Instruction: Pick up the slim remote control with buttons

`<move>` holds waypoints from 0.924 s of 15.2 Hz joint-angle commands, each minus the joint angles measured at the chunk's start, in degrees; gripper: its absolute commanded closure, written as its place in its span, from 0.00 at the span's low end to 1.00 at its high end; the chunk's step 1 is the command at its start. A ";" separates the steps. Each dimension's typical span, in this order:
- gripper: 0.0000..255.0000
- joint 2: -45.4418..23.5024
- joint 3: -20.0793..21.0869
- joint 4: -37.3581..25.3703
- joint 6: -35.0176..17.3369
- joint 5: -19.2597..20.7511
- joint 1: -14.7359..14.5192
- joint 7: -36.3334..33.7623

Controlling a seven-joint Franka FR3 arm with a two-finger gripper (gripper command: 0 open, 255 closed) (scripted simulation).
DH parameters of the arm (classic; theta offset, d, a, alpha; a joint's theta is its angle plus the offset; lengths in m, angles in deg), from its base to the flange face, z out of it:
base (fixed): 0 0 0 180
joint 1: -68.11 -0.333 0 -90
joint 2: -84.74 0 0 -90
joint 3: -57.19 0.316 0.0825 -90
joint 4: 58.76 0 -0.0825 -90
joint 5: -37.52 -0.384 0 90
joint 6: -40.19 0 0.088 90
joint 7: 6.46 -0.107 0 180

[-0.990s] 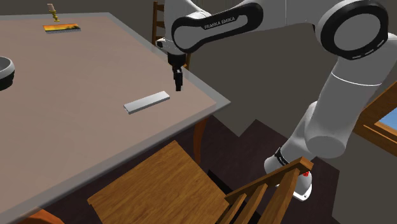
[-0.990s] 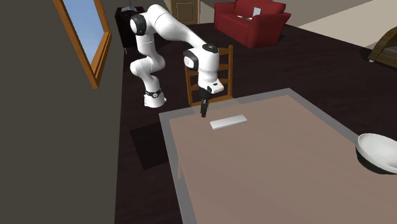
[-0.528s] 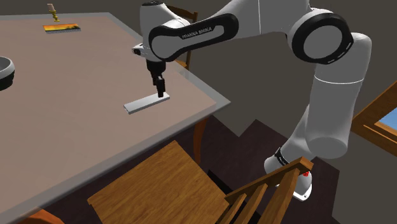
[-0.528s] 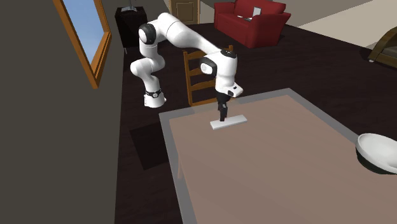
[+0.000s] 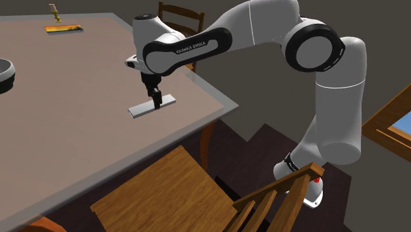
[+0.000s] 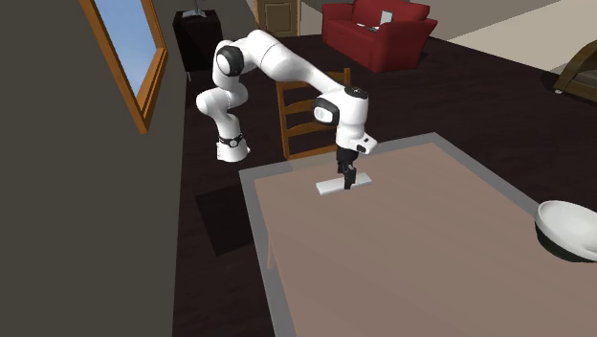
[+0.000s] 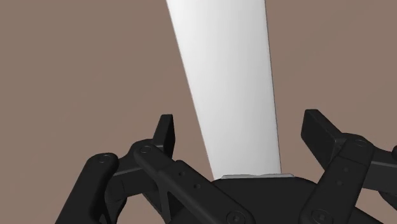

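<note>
The slim remote (image 5: 139, 109) is drawn as a plain pale grey slab with no buttons showing. It lies flat on the brown table (image 5: 72, 132) near the corner closest to the arm. My black gripper (image 5: 157, 101) points straight down over the remote's middle, close to the tabletop. In the second exterior view the gripper (image 6: 349, 179) stands on the remote (image 6: 327, 188). In the wrist view the remote (image 7: 222, 70) runs away between the two fingers of the gripper (image 7: 242, 133). The fingers stand apart on either side of it, with a gap at each side, so it is open.
A dark-rimmed bowl (image 5: 4, 72) sits at the table's far side, white in the second exterior view (image 6: 570, 230). A flat orange item (image 5: 64, 28) and a small gold figure (image 5: 55, 12) lie at the far corner. Wooden chairs (image 5: 164, 191) (image 6: 308, 107) stand by the table edges.
The arm swung from beside the table's corner to over the remote and came down. The fingers stayed apart. The remote has not moved.
</note>
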 commanded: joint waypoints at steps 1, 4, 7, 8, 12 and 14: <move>0.00 -0.46 -0.05 0.89 -1.37 0.11 0.01 -0.04; 0.00 -0.93 -0.11 1.41 -2.35 0.21 -0.01 -0.12; 1.00 -0.97 -0.11 1.31 -2.29 0.22 -0.03 -0.13; 1.00 -0.98 -0.11 1.30 -2.30 0.22 -0.03 -0.13; 1.00 -1.03 -0.10 1.20 -2.24 0.22 -0.06 -0.17; 1.00 -0.93 -0.11 1.41 -2.35 0.21 -0.01 -0.12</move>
